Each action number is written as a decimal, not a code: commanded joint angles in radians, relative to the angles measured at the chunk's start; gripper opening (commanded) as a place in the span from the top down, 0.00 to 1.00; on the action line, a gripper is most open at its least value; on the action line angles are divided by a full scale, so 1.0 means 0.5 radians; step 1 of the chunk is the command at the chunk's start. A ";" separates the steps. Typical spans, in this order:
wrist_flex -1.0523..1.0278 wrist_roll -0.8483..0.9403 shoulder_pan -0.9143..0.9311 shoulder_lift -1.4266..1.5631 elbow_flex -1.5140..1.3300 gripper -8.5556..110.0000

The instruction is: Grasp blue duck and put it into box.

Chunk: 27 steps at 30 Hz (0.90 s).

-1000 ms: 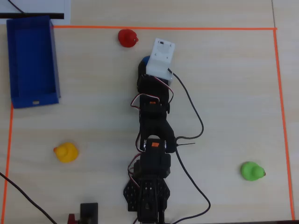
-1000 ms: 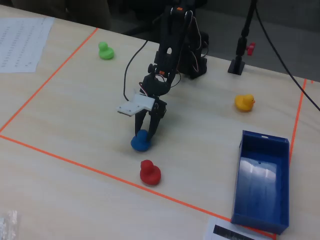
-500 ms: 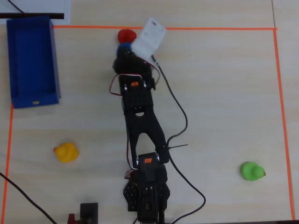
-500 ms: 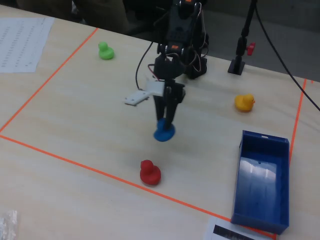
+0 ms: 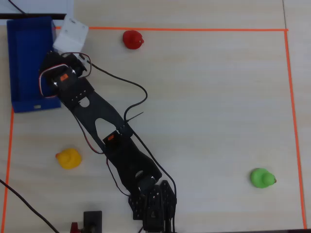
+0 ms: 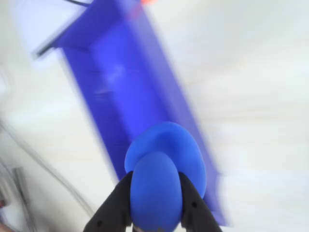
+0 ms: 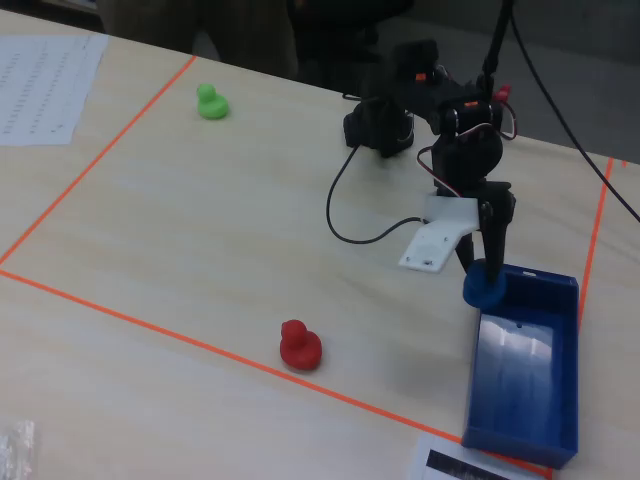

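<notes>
My gripper (image 6: 155, 191) is shut on the blue duck (image 6: 164, 169), whose rounded body fills the space between the black fingers (image 6: 116, 203). In the fixed view the duck (image 7: 486, 287) hangs from the gripper (image 7: 484, 275) right at the far left corner of the deep-blue box (image 7: 525, 380). In the wrist view the box (image 6: 125, 82) lies blurred just beyond the duck. In the overhead view the arm (image 5: 97, 111) reaches to the box (image 5: 24, 63) at the upper left; the duck is hidden under the wrist there.
A red duck (image 5: 132, 39) sits by the orange tape line at the top. A yellow duck (image 5: 68, 158) is at the lower left, a green duck (image 5: 262, 178) at the lower right. Orange tape (image 5: 291, 97) frames the work area. Cables (image 5: 131, 90) trail from the arm.
</notes>
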<state>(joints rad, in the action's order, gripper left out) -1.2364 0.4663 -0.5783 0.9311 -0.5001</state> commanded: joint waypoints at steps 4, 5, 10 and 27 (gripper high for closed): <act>0.224 -0.206 -0.025 -0.126 0.460 0.93; 0.224 -0.218 -0.040 -0.178 0.525 0.93; 0.276 -0.291 -0.135 -0.387 0.660 0.93; -0.135 -0.003 -0.267 -0.687 1.062 0.64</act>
<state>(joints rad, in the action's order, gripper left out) -1.2364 0.4157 -0.7210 0.5568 -0.0828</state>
